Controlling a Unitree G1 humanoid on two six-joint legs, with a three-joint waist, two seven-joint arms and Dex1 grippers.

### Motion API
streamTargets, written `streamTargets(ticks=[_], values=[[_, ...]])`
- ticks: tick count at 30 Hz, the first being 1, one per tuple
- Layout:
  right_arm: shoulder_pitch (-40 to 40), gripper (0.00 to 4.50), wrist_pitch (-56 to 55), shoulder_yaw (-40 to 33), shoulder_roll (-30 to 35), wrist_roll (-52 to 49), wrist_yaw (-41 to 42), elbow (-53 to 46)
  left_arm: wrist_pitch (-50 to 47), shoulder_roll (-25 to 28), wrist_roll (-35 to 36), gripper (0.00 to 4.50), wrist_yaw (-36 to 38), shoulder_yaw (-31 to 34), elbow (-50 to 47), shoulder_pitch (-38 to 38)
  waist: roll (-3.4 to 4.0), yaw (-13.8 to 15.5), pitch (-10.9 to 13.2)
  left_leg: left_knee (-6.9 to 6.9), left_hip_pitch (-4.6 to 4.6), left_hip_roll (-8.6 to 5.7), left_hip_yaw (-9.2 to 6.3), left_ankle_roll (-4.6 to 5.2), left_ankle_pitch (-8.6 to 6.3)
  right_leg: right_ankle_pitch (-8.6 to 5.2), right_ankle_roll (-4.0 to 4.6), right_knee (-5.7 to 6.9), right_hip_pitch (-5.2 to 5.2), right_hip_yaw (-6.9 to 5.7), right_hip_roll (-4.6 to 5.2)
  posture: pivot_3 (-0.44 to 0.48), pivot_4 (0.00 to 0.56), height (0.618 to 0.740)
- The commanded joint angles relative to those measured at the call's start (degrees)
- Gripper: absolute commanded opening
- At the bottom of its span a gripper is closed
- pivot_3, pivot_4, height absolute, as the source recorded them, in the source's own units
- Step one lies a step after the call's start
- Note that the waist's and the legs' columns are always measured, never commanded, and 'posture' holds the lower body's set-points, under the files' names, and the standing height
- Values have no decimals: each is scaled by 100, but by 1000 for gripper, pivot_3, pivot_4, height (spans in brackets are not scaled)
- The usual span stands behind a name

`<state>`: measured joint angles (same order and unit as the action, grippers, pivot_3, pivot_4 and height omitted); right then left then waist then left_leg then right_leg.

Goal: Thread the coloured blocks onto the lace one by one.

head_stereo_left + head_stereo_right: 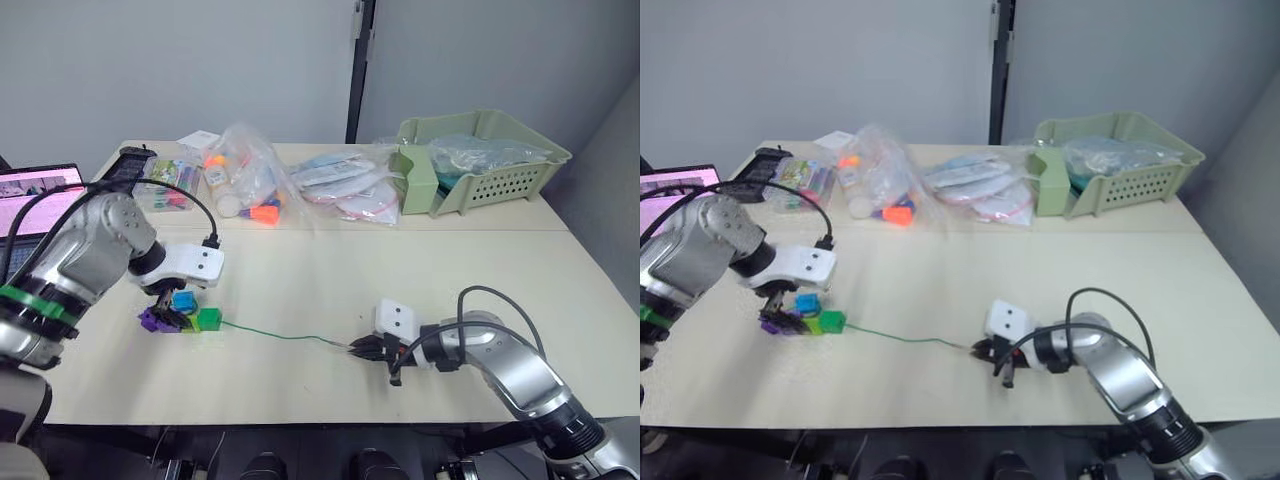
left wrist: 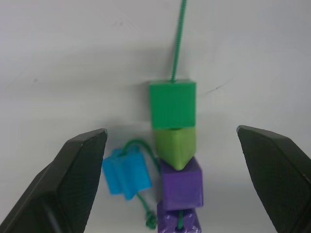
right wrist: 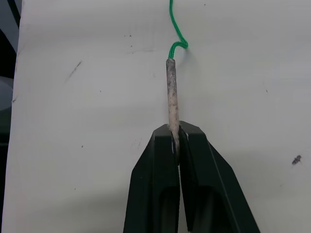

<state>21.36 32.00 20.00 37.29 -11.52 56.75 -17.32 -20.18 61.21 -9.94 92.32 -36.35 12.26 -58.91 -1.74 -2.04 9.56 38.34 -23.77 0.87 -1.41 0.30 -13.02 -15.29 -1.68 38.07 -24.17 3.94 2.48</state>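
Note:
A thin green lace (image 1: 280, 334) runs across the cream table (image 1: 420, 280) from a row of threaded blocks to my right gripper. The row holds a green cube (image 2: 172, 103), a lime wedge (image 2: 176, 147) and two purple blocks (image 2: 181, 183). A blue block (image 2: 126, 173), also threaded on the lace, lies beside them, next to a loop of lace. My left gripper (image 2: 175, 160) hangs open over this row, one finger on each side. My right gripper (image 3: 175, 138) is shut on the lace's stiff pale tip (image 3: 171, 92), low on the table at front right.
At the back of the table lie clear bags of coloured parts (image 1: 245, 180), flat plastic packets (image 1: 345, 190) and a green basket (image 1: 480, 160). A laptop (image 1: 35, 195) stands at the far left. Black cables (image 1: 490, 310) loop off both wrists.

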Motion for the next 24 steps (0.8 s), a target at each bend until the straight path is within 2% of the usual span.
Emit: streamTargets(ticks=[1,8,21,24], values=[[1,0,70,-23,-55,15,-107,-152,-78,-170,-336,4496,18,-228,87,-91,0,-5,0,0,1,0,1,0,0,0,0,0,0,1,0,0,150,740],[-104,0,153,-61,-25,11,-207,-263,-199,-298,-402,4496,18,-305,61,99,-1,-41,1,-1,0,5,-2,0,0,1,2,8,-7,0,-3,0,150,740],[-106,0,266,-84,32,-22,-236,-353,-315,-646,-737,4496,-155,58,137,787,-1,-2,1,10,2,2,-5,0,0,1,2,9,3,-1,0,0,150,740],[-96,0,282,-88,47,-31,-220,-372,-301,-646,-765,3697,-79,121,128,902,-1,0,1,17,2,1,-5,0,0,1,2,14,4,-1,0,0,150,740]])
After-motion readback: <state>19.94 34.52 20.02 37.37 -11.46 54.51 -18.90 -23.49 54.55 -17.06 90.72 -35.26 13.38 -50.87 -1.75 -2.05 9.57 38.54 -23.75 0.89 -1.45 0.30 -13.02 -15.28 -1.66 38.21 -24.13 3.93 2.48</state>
